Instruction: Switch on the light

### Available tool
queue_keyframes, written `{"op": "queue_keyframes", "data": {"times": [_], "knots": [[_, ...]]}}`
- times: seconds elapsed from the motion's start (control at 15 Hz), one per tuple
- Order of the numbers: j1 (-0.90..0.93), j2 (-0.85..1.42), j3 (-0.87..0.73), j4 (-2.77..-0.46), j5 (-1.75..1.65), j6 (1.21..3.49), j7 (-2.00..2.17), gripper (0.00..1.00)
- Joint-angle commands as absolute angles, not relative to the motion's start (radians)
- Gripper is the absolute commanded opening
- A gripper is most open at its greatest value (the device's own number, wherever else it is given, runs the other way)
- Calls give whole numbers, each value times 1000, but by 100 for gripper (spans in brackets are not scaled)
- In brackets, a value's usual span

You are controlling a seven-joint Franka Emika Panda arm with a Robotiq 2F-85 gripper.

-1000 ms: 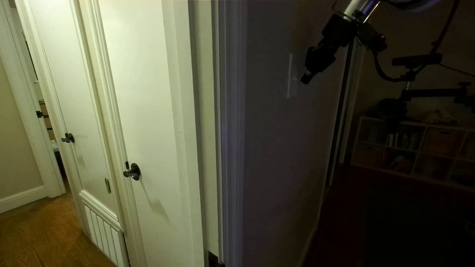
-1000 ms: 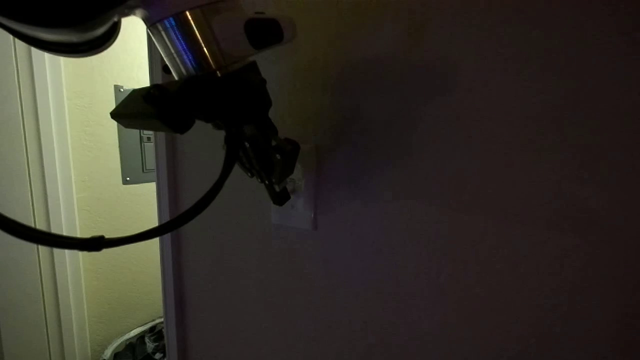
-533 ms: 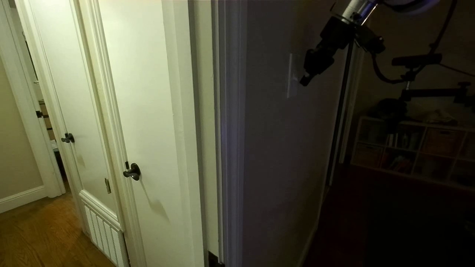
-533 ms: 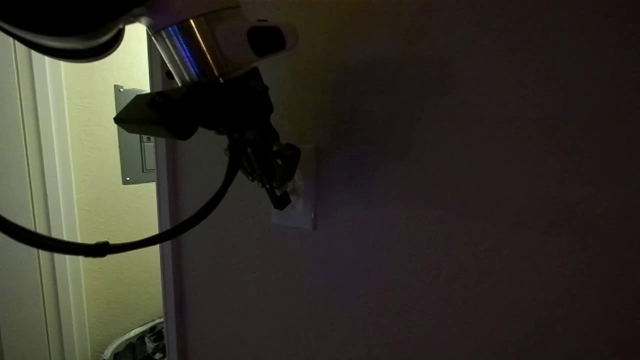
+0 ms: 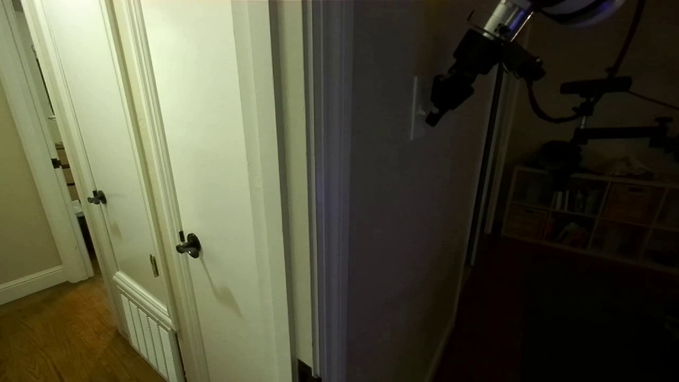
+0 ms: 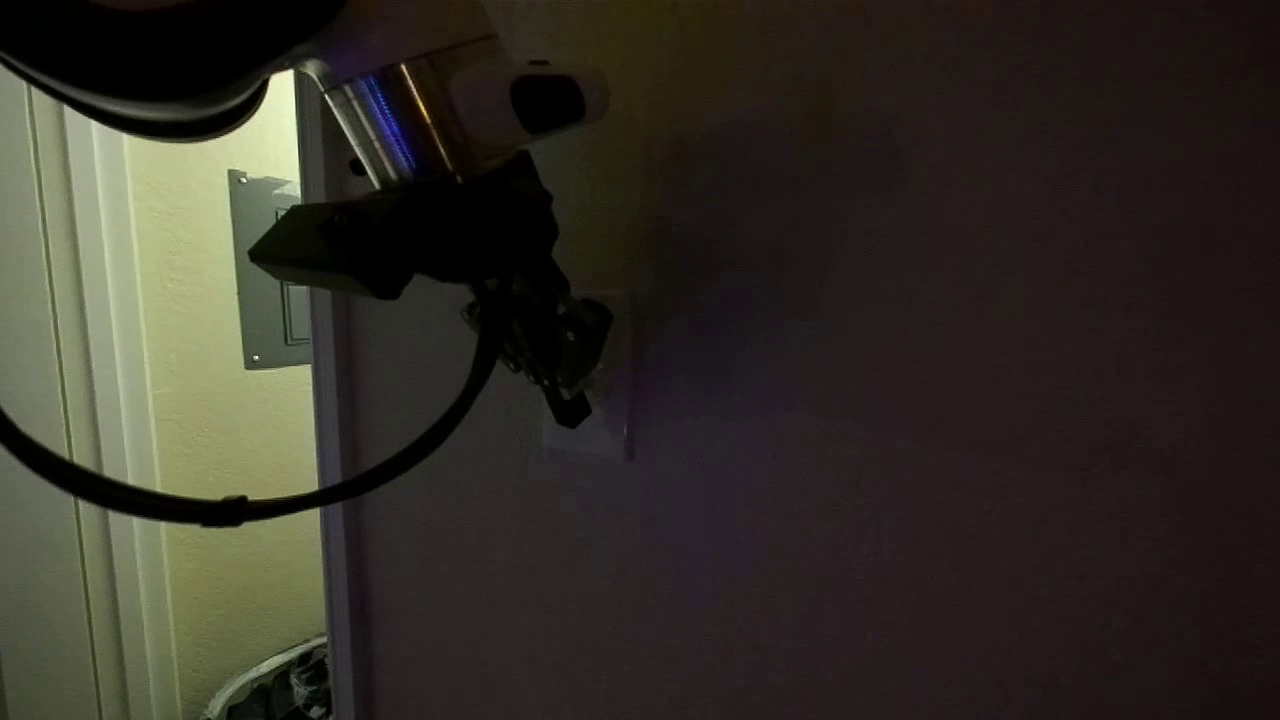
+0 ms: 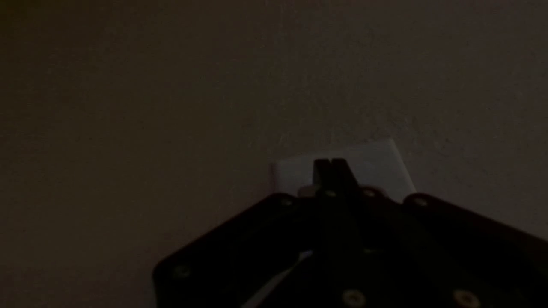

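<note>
The light switch is a pale upright wall plate [image 5: 416, 127] on the dim wall, and it also shows in an exterior view [image 6: 608, 436]. A small pale lever [image 5: 423, 112] sticks out of it beside my fingertips. My gripper [image 5: 432, 122] points down and toward the wall, in front of the plate; it also shows in an exterior view [image 6: 573, 412]. In the wrist view the gripper [image 7: 331, 161] is shut with nothing between its tips, over the plate [image 7: 376, 164]. The arm hides part of the plate there. I cannot tell whether the tips touch the lever. No lamp shows.
A door frame [image 5: 331, 185] stands beside the switch wall, with a lit white door [image 5: 212, 132] beyond it. A grey metal panel [image 6: 262, 330] hangs behind the arm. The arm's cable [image 6: 430, 435] loops down. A cube shelf [image 5: 602, 212] stands in the dark room behind.
My gripper has moved a little down and closer to the wall plate, with the arm and its cable following. The room with the switch is as dark as before.
</note>
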State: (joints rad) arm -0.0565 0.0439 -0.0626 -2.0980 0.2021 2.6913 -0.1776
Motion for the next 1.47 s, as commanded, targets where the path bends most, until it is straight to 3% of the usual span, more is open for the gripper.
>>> {"op": "queue_keyframes", "data": {"times": [0.0, 1.4], "knots": [[-66, 49, -58, -2072, 235, 2728, -192, 5], [-65, 46, -50, -2100, 196, 2709, -179, 5]]}}
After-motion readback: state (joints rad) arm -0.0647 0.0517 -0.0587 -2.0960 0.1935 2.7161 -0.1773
